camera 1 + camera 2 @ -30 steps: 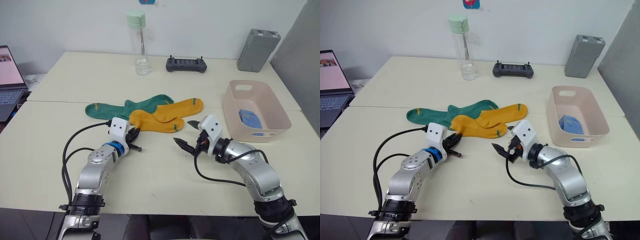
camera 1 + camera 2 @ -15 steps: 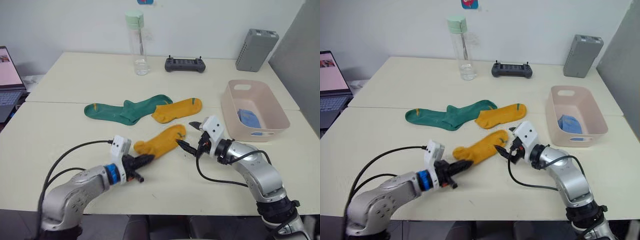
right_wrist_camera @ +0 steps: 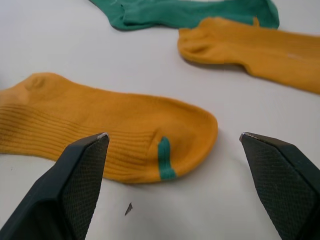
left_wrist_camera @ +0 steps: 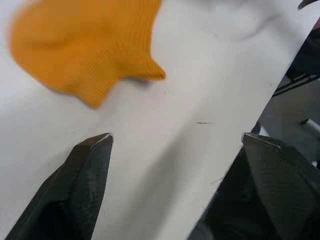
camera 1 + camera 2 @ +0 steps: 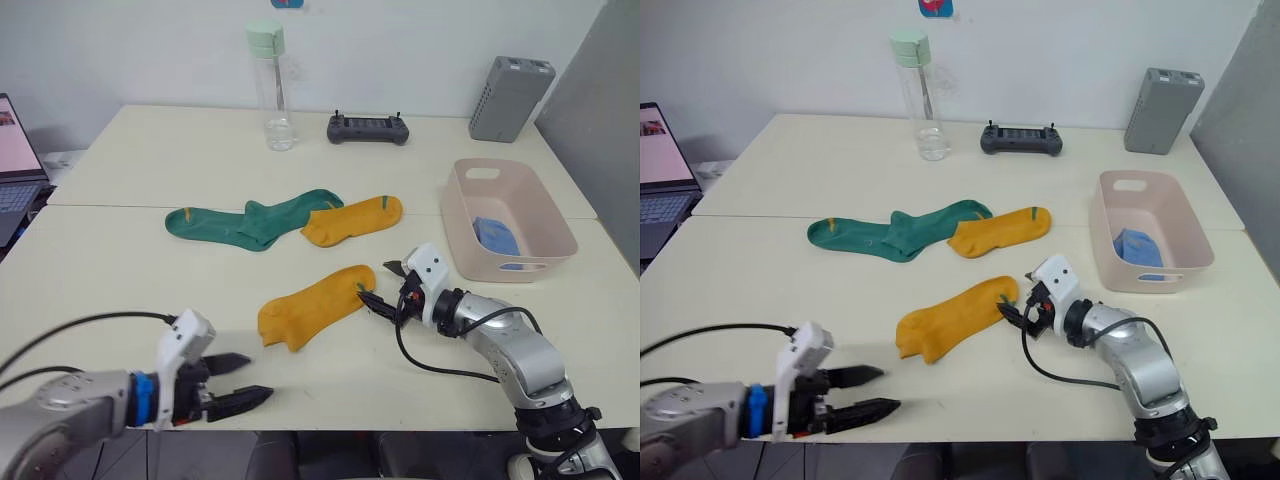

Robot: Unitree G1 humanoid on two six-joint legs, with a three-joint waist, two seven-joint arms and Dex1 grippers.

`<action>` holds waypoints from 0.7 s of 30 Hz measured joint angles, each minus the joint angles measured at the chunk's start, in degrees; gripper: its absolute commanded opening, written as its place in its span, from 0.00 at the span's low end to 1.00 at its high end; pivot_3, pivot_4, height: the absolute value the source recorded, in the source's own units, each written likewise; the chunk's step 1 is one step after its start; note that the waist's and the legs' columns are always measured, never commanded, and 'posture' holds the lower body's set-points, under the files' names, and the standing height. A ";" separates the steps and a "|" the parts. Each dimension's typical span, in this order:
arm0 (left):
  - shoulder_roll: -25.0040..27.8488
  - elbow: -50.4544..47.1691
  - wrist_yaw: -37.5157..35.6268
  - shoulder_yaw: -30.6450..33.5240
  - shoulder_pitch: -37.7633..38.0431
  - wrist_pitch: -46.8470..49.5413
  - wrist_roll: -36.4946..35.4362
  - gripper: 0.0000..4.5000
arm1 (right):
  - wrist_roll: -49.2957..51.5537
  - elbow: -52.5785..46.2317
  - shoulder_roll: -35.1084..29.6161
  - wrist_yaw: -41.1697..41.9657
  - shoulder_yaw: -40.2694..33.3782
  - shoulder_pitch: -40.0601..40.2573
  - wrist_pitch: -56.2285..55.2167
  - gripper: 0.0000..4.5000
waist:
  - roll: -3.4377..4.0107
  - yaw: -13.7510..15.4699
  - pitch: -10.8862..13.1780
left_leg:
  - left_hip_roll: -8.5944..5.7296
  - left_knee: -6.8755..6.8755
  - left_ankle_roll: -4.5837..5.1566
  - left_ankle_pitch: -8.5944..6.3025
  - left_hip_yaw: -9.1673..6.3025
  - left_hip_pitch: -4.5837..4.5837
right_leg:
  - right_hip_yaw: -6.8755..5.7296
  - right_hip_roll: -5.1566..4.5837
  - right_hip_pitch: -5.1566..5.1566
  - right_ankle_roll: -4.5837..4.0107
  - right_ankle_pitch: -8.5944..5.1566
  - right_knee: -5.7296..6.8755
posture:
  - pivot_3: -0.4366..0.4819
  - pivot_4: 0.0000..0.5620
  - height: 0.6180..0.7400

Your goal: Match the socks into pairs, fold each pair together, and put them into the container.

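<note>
Mustard sock, green toe mark

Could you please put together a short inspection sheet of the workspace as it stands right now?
Surface: two pale tables pushed together.
Job's things: near yellow sock flat and alone; second yellow sock beside two overlapping green socks; blue fabric in the pink container.
Clutter: bottle, controller, grey box.
Grippers: left pincer open, off the sock; right pincer open at the near sock's toe.
Cables: black cable looping off the right arm.
Surroundings: laptop at the left edge.
</note>
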 measured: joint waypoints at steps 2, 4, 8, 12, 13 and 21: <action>0.16 5.39 -0.31 -3.21 -6.47 -6.34 5.80 0.91 | 0.36 1.14 0.70 -0.78 -0.30 -0.51 1.93 1.00 | 0.01 0.14 0.00 | -0.01 0.01 0.00 0.00 0.05 0.00 | 0.03 -0.01 -0.02 0.03 -0.01 -0.02 | 0.48 0.27 1.00; -0.20 10.35 -0.32 -8.03 -12.19 -11.43 10.91 0.91 | 0.83 2.32 1.88 -1.71 -0.82 -1.06 3.60 1.00 | -0.05 0.03 0.00 | 0.00 0.01 0.00 0.00 0.12 -0.01 | 0.09 -0.02 -0.02 0.03 0.03 -0.04 | 0.48 0.27 1.00; -3.94 21.67 -0.45 -20.14 -22.26 -20.56 22.04 0.91 | 2.05 4.89 4.46 -3.11 -1.73 -3.27 6.41 1.00 | -0.06 -0.16 0.00 | -0.01 -0.08 0.01 0.00 0.20 -0.09 | 0.10 0.01 0.02 0.10 0.26 -0.02 | 0.48 0.27 1.00; -5.71 27.83 -2.65 -25.95 -25.33 -25.35 27.26 0.92 | 1.81 6.75 5.42 -4.19 -1.22 -4.47 7.12 0.78 | -0.08 -0.48 -0.03 | 0.12 -0.15 0.02 -0.02 0.04 -0.26 | 0.02 0.22 -0.04 0.11 0.27 0.08 | 0.48 0.27 1.00; -5.21 28.28 -3.57 -26.40 -25.53 -26.38 28.06 0.92 | 1.83 7.00 5.80 -4.33 -1.16 -4.65 7.27 0.71 | -0.06 -0.47 -0.04 | 0.14 -0.22 0.02 -0.02 0.00 -0.25 | 0.01 0.26 -0.05 0.09 0.26 0.11 | 0.48 0.27 1.00; -5.28 30.85 -7.36 -26.11 -26.94 -25.86 27.54 0.55 | 1.97 10.96 7.76 -4.24 0.40 -7.50 6.72 0.08 | -0.04 -0.50 -0.04 | 0.17 -0.11 0.02 -0.01 0.04 -0.23 | 0.07 0.28 0.01 0.19 0.28 0.10 | 0.48 0.27 1.00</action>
